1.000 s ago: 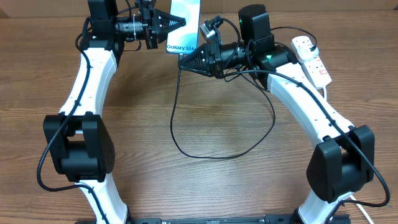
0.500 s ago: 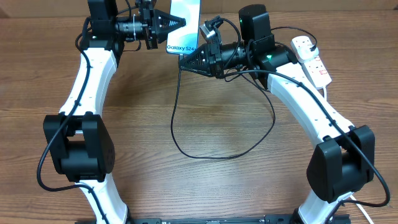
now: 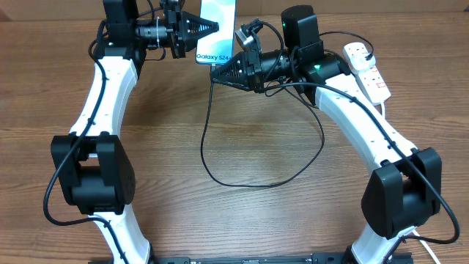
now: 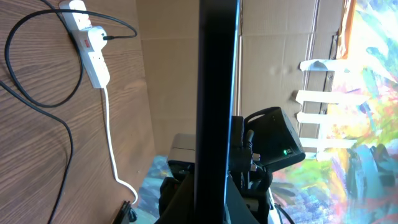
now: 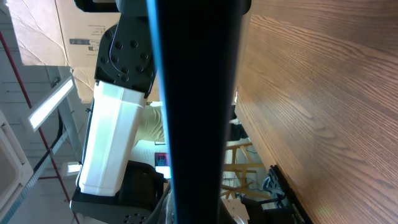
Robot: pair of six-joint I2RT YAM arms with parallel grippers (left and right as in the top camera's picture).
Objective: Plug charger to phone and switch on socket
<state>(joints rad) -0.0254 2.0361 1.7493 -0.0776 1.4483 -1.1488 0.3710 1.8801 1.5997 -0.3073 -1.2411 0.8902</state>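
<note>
- A wooden table (image 3: 146,147) seen from above; two white and black robot arms reach from the near edge toward the far centre.
- The charger (image 3: 204,147), a thin black cable, loops across the middle of the table. One end rises to the right gripper; the other runs toward the socket.
- The socket (image 3: 370,73), a white power strip, lies at the far right. A black plug appears seated in it. Whether its red switches are on cannot be told.
- The phone (image 3: 219,18) is at the far centre, its "Galaxy S24" end facing near.
- The left gripper (image 3: 207,28) is clenched on the phone's left edge.
- The right gripper (image 3: 215,73) sits just near of the phone's near end. It looks clenched on the charger's connector end, though the tip itself is hidden.
- Step in hand, by my judgement: mating connector to phone. The next move calls for opening the right gripper to let go of the connector, already in the port; the socket switch is not yet attended to.
</note>
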